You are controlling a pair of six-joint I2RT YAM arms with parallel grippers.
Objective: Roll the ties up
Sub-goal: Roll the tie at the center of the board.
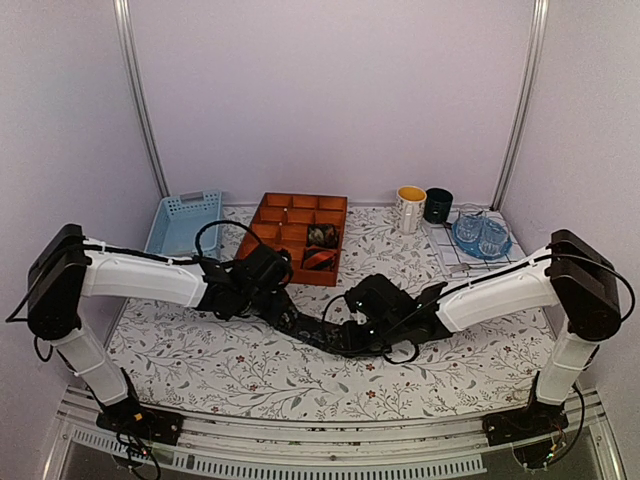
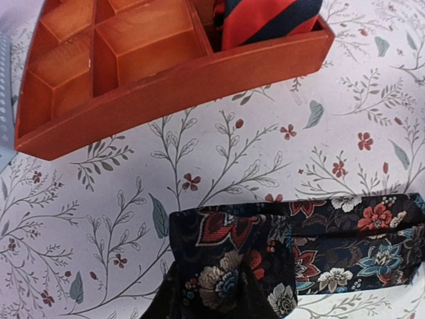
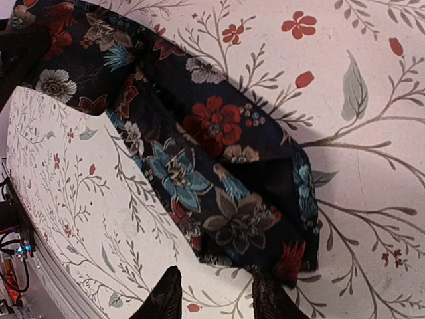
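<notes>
Lab test booth: plain lilac walls [image 1: 330, 90], metal posts [image 1: 140, 100], floral tablecloth [image 1: 250, 370].

L hand [image 1: 274, 294] tips pinching tie's fold

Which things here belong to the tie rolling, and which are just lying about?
Job: floral tie, red-striped tie, dark rolled tie, orange divided box.
Lying about: blue basket, white mug, dark mug, blue glassware.

We are finding bare tabletop [image 1: 250, 380] on the tie's [image 1: 305, 326] near side; the orange divider box [image 1: 278, 214] is crowding its far side.
</notes>
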